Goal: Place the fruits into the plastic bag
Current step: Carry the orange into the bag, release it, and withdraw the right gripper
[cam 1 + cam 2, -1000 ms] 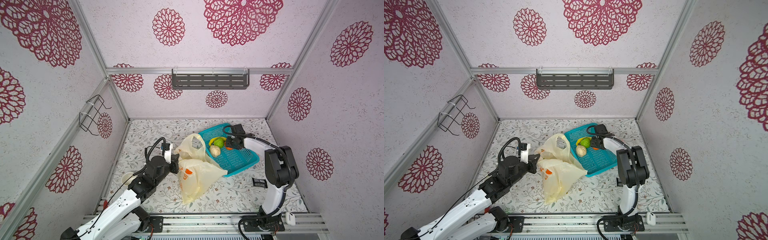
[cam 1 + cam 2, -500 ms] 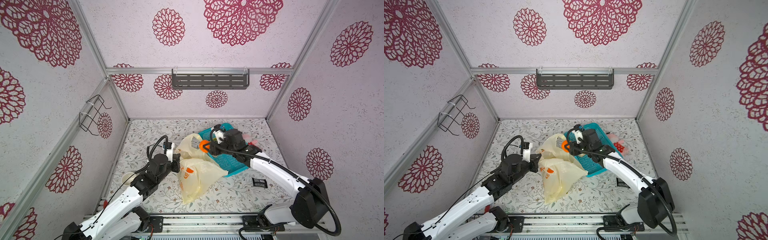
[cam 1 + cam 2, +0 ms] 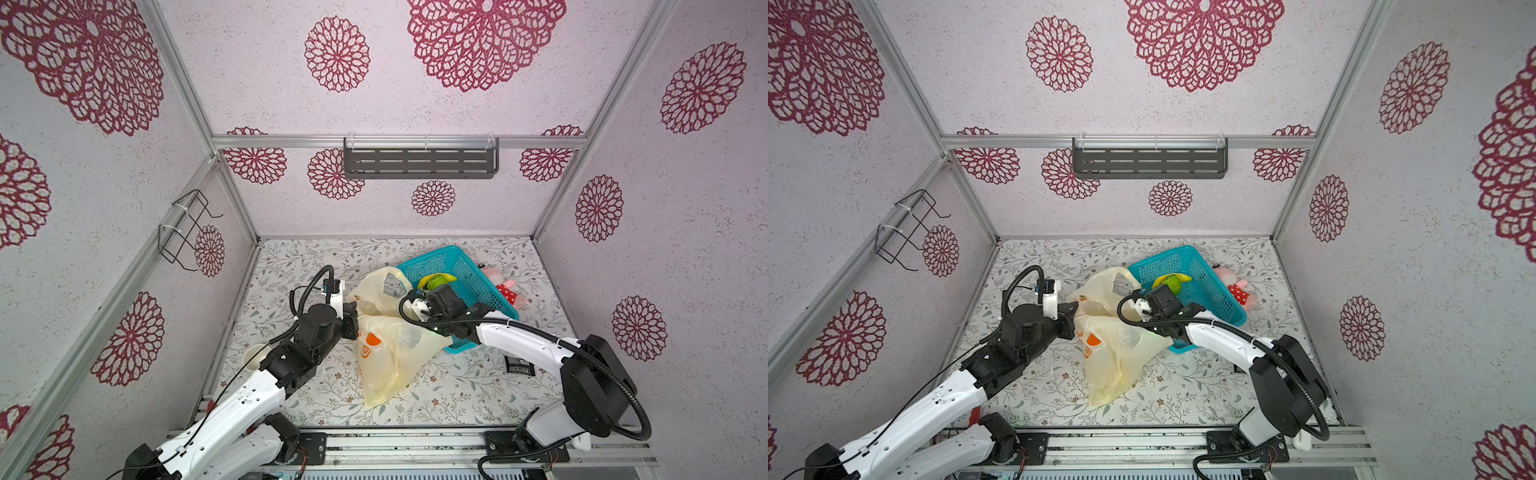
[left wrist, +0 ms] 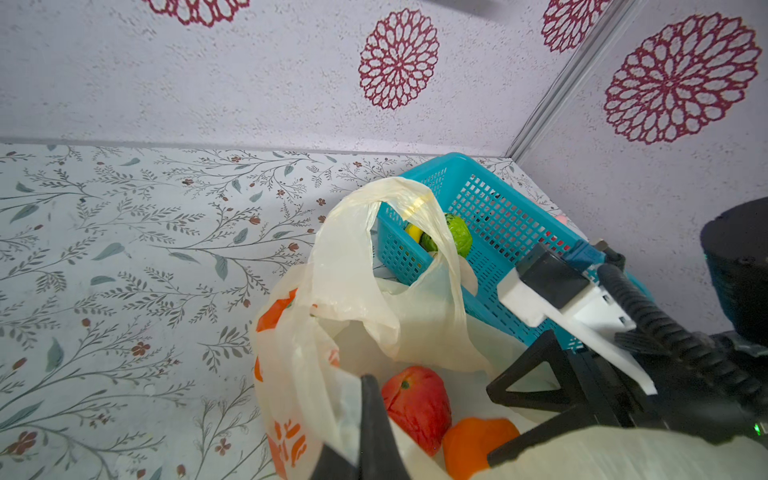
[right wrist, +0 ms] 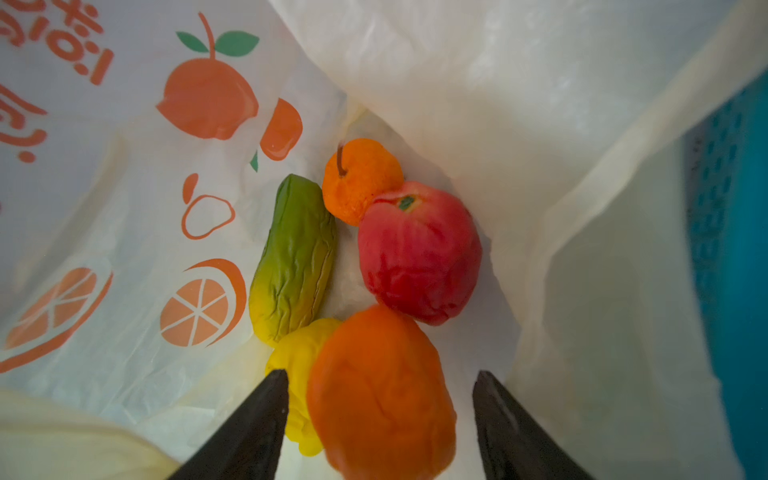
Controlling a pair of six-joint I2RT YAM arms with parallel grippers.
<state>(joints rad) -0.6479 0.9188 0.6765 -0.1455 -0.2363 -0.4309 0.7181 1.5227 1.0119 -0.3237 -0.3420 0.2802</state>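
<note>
Five fruits lie at the bottom of the plastic bag [image 5: 457,83], seen in the right wrist view. The small tangerine [image 5: 359,180] is deepest and touches the red fruit [image 5: 419,253]. The green-yellow oblong [image 5: 297,257] is just beside both. The yellow fruit [image 5: 293,361] sits against the oblong's yellow end. The orange fruit [image 5: 380,415] is nearest the lens, slightly blurred, and overlaps the yellow one.

In the bag mouth, the right gripper [image 5: 380,374] has its fingers spread wide. The orange fruit lies between them, clear of both. Nothing is gripped.

The bag is pale yellow with an orange-slice print. It lies on the table [image 3: 316,266] in both top views, with its mouth against the basket [image 3: 478,266] and one loop handle [image 3: 384,282] standing up.

At the rim on the side away from the basket, the left gripper [image 3: 353,320] is clamped on the bag's film, and the edge is raised there.

The basket is turquoise mesh and touches the bag. Three fruits are inside it: a cream-coloured round one, and the banana [image 3: 446,276] and the green ball [image 3: 436,284], which touch each other.

Beyond the basket, the plush toy [image 3: 505,289] in a red dotted dress lies on the table just beside the basket wall.

At the table edge by the left arm is a white cup [image 3: 254,357]. Near the right arm is a dark flat item [image 3: 519,368]; I cannot tell what it is.
</note>
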